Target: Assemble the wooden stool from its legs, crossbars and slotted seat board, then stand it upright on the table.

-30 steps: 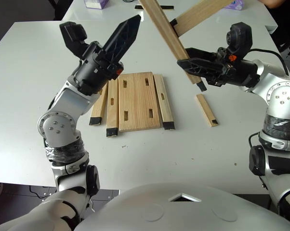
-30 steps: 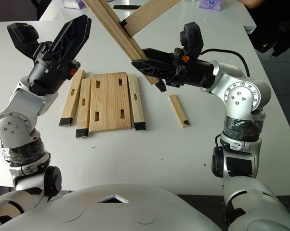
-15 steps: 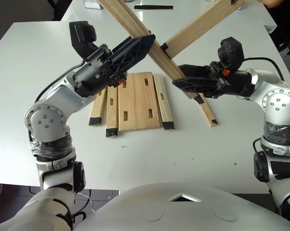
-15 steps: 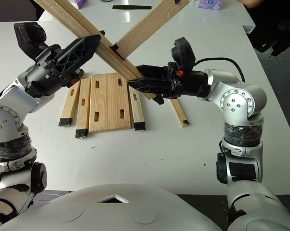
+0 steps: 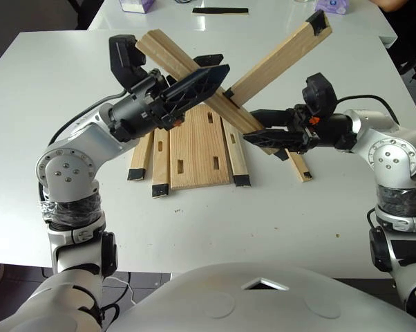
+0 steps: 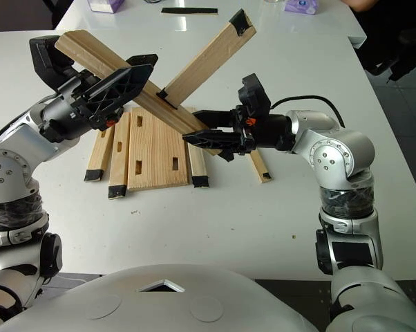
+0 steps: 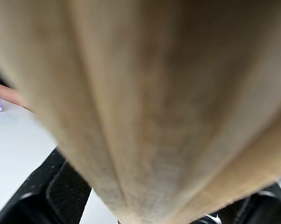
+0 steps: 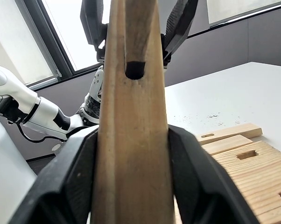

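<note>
Joined legs (image 5: 277, 57) are pinched by the right jaws above the slotted seat board (image 5: 194, 149), apparently for alignment; the left jaws' grip cannot be told.

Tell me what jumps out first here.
A wooden X of two crossed legs is held above the table, with the right gripper clamped on its lower end and the left gripper around the upper end of the same leg. Under it, the slotted seat board lies flat with loose legs alongside.
</note>
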